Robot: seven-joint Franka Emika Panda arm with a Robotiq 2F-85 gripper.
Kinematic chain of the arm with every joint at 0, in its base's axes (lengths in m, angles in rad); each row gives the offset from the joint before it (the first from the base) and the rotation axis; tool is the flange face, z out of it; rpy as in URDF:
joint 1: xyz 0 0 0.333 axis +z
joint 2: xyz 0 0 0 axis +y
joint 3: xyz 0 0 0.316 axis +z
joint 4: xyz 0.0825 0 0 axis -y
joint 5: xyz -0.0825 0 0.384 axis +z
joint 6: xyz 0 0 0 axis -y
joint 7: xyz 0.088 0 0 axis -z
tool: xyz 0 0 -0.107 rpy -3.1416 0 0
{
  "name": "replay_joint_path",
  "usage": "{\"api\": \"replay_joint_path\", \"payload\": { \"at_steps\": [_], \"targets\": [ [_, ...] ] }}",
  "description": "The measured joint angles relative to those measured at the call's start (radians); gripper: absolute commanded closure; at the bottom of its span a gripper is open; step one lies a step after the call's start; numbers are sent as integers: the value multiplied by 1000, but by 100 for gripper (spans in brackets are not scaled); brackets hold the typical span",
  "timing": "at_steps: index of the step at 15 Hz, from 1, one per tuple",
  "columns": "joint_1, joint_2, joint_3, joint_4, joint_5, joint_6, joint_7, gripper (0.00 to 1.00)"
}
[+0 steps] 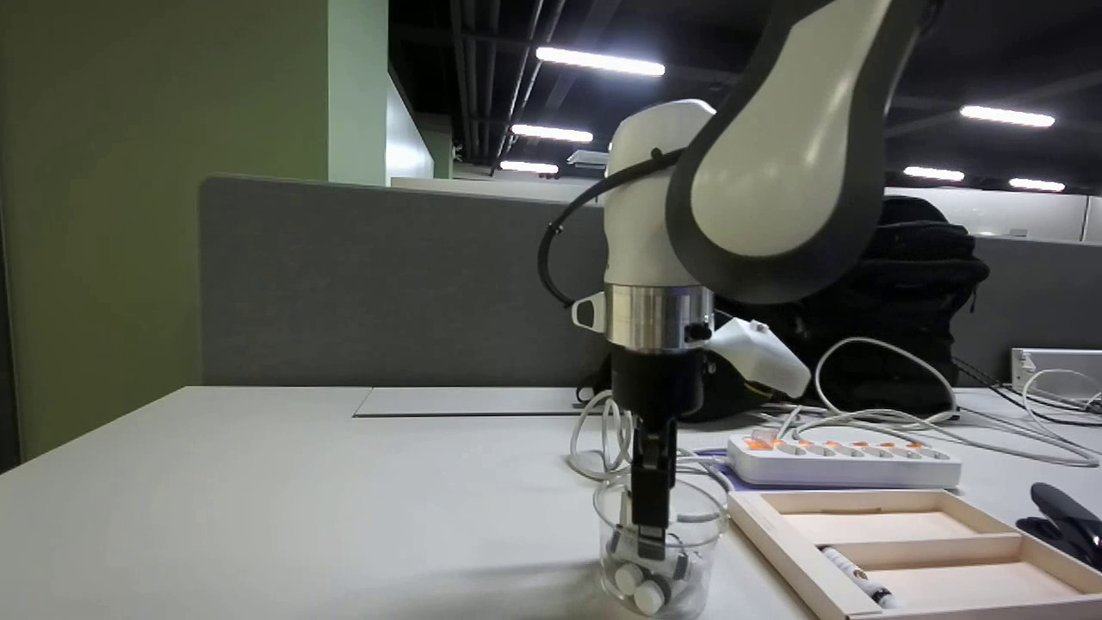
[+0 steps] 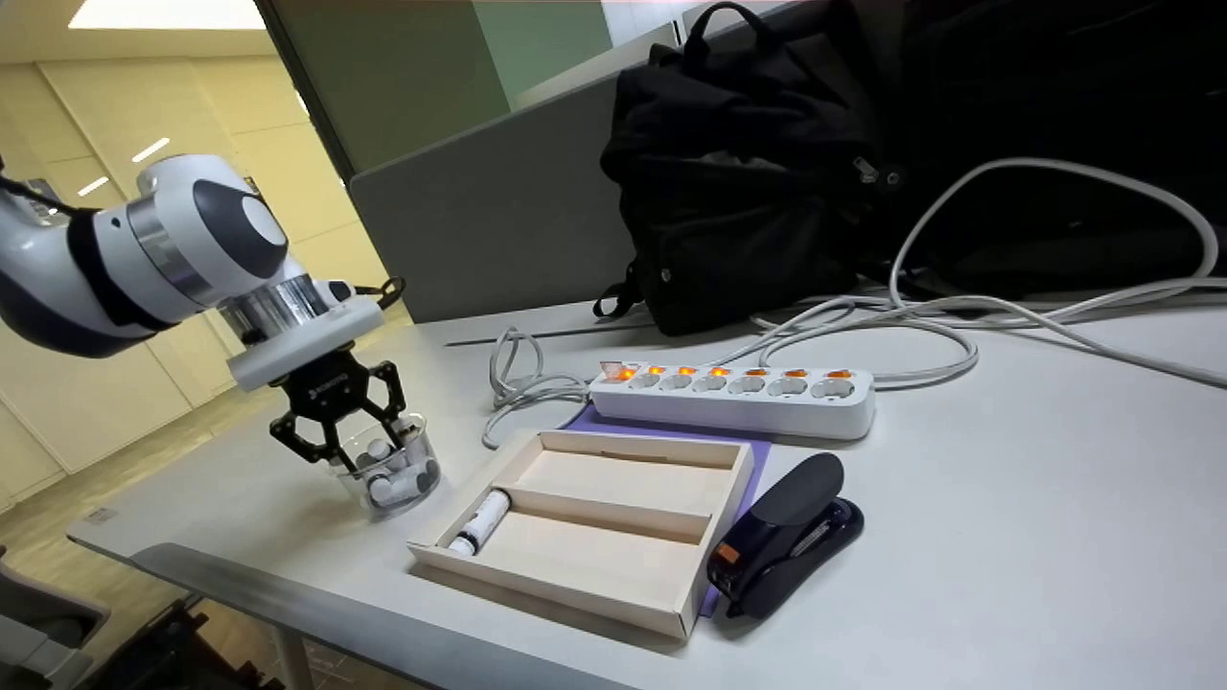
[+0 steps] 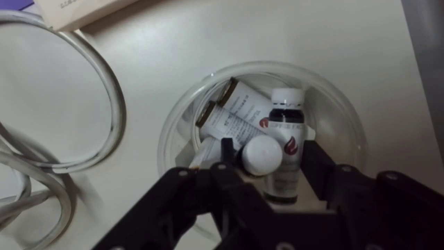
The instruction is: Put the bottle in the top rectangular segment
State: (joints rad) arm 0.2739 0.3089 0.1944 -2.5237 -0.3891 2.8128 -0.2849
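Observation:
A clear plastic cup (image 1: 711,551) (image 2: 434,448) (image 3: 263,64) holds several small bottles with white labels and white caps. A labelled bottle (image 3: 291,130) with a red flame mark lies between my fingers in the wrist view. Another bottle's white cap (image 3: 262,155) points up beside it. My gripper (image 1: 652,547) (image 2: 377,450) (image 3: 270,152) points down into the cup, with its fingers closed on a bottle. The pale wooden tray (image 1: 779,560) (image 2: 546,585) stands beside the cup. Its far top rectangular segment (image 1: 878,525) (image 2: 628,476) holds nothing visible.
A white bottle (image 1: 857,575) (image 2: 482,522) lies in the tray's near compartment. A white power strip (image 1: 844,463) (image 2: 733,402) stands behind the tray. A black stapler (image 2: 786,537) is beside it. Looped cables (image 3: 114,104) lie near the cup. A black backpack (image 2: 738,182) leans behind.

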Motion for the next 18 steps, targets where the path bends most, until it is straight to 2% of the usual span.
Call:
{"api": "replay_joint_path", "payload": {
  "at_steps": [4, 5, 6, 8, 10, 11, 13, 18],
  "targets": [
    [-31, -45, 48, 52, 115, -68, -27, 71],
    [-38, -57, 53, 60, 138, -85, -33, 31],
    [-45, -65, 56, 68, 157, -102, -39, 19],
    [-58, -75, 58, 76, 191, -139, -51, 6],
    [-67, -77, 58, 78, 213, -174, -52, 0],
    [-71, -76, 58, 78, 220, -195, -52, 36],
    [-75, -75, 58, 77, 236, -228, -52, 33],
    [-76, -71, 59, 77, 254, -255, -52, 69]
  ]
}}
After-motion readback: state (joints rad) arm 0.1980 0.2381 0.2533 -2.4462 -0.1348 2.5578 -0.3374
